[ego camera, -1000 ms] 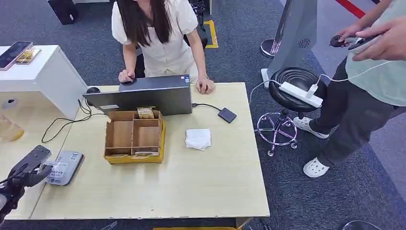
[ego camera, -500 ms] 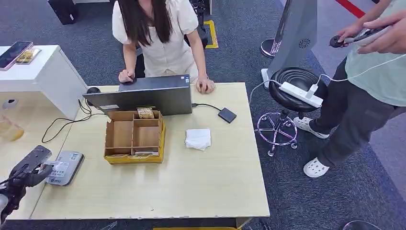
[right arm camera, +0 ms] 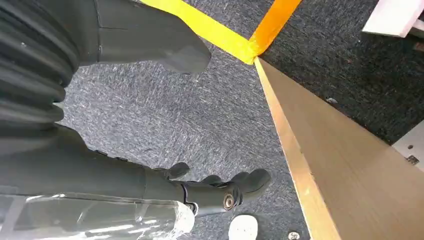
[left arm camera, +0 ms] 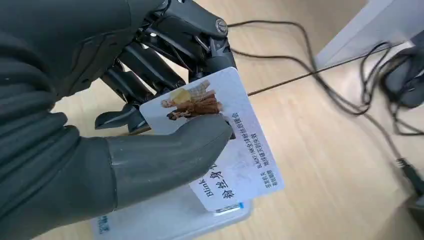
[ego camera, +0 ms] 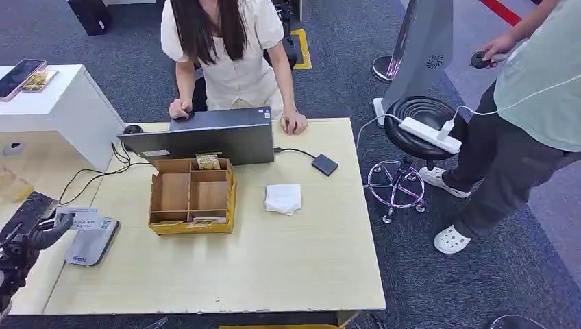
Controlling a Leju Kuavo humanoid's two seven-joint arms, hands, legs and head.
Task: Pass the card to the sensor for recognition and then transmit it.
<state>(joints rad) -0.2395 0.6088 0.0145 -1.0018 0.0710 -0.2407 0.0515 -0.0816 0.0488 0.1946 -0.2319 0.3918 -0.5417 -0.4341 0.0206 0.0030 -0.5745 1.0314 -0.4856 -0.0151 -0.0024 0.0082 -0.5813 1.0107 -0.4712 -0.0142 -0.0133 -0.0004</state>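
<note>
One card (left arm camera: 220,145) pinched in the left hand (left arm camera: 85,125), thumb pressed on its printed face and dark fingers (left arm camera: 150,65) curled behind it; seen from the head view as a pale slip (ego camera: 81,217) at the tip of the left hand (ego camera: 29,229). Held just above the far end of one grey card reader (ego camera: 92,240), which lies flat at the left edge of the table (ego camera: 274,267); from the wrist view, the card's lower corner overlapping the reader's pale top (left arm camera: 165,220), contact impossible to judge. Right hand (right arm camera: 150,115) down beside the table's edge over grey carpet, holding nothing, thumb and fingers apart and only loosely bent.

One wooden tray (ego camera: 192,197) with several compartments near the middle of the table, a small packet (ego camera: 208,162) in its far compartment. One dark monitor (ego camera: 205,136) just behind the tray. One folded white cloth (ego camera: 283,199) to the right of the tray, apart from it. One small black box (ego camera: 325,164) on a cable beyond the cloth. Two people nearby: one (ego camera: 226,55) behind the monitor with both hands on the table's far edge, another (ego camera: 527,116) standing at the right beside one black stool (ego camera: 418,130) carrying a white power strip (ego camera: 430,134).
</note>
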